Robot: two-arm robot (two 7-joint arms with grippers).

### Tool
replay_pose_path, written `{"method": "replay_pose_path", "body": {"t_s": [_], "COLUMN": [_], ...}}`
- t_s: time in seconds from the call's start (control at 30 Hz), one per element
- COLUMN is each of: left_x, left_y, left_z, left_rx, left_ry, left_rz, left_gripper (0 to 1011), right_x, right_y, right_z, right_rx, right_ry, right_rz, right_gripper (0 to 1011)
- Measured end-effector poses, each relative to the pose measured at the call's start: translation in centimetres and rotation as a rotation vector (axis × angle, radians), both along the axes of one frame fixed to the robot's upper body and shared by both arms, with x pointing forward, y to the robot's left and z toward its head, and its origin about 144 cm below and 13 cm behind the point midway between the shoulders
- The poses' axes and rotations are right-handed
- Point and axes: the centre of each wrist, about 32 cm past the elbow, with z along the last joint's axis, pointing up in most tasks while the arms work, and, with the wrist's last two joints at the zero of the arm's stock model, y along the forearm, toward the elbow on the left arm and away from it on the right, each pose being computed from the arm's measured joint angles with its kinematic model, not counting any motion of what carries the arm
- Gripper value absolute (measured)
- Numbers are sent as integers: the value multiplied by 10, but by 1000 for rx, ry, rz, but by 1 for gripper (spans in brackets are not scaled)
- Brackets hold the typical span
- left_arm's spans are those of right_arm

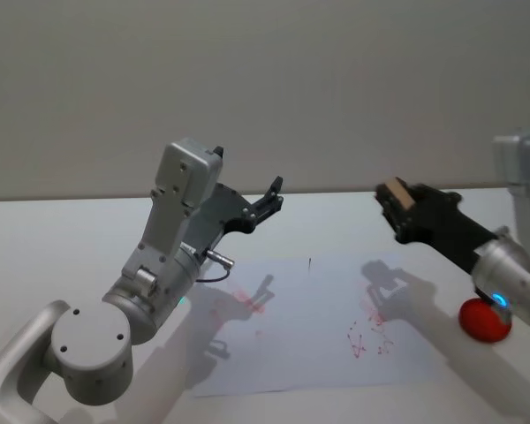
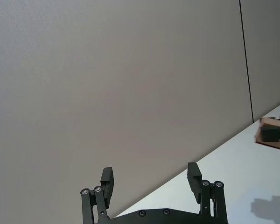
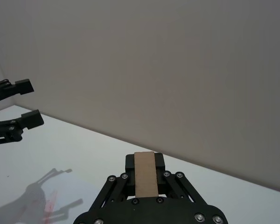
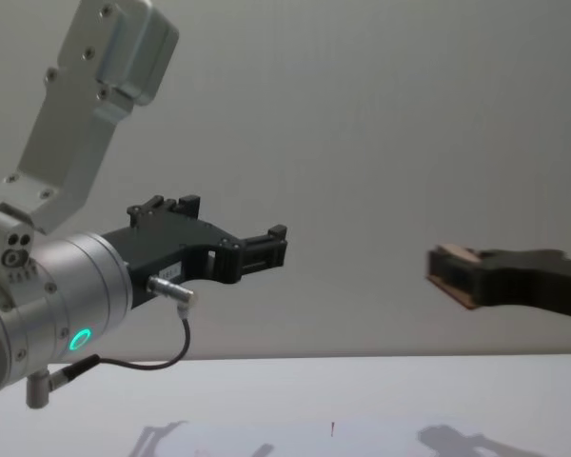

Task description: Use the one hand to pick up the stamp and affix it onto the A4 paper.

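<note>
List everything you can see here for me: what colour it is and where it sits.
stamp: one, tan wood, held in the air at the right
A4 paper: one, white, flat on the table's middle
red marks: two clusters, red, on the paper
round object: one, red, right of the paper, partly behind the right arm
table: one, white, under everything
wall: one, grey, behind
left gripper: one, black, open, empty, raised over the paper's left side
right gripper: one, black, shut on the stamp

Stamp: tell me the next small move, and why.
Probably lower the right hand toward the A4 paper: it grips the stamp raised in the air, while the paper lies flat on the table below, bearing red marks.
</note>
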Motion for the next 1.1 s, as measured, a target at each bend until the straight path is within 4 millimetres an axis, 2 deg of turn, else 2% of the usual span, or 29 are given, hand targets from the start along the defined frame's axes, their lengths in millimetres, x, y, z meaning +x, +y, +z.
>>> {"method": "replay_pose_path", "body": {"t_s": [0.27, 0.47, 0.73, 1.1], "left_x": [0, 0, 0, 0], "left_y": [0, 0, 0, 0], "left_z": [0, 0, 0, 0], "left_rx": [0, 0, 0, 0], "left_ry": [0, 0, 0, 0], "left_rz": [0, 0, 0, 0], "left_gripper": [1001, 1001, 1001, 1001], "right_x": [-36, -55, -66, -67], "right_y": [-24, -43, -57, -65], "right_z": [-3, -8, -11, -16], "right_rx": [-9, -47, -87, -121], "right_ry": [53, 88, 111, 149], "right_rz": [-109, -183, -233, -246], "right_gripper": [219, 220, 220, 219]}}
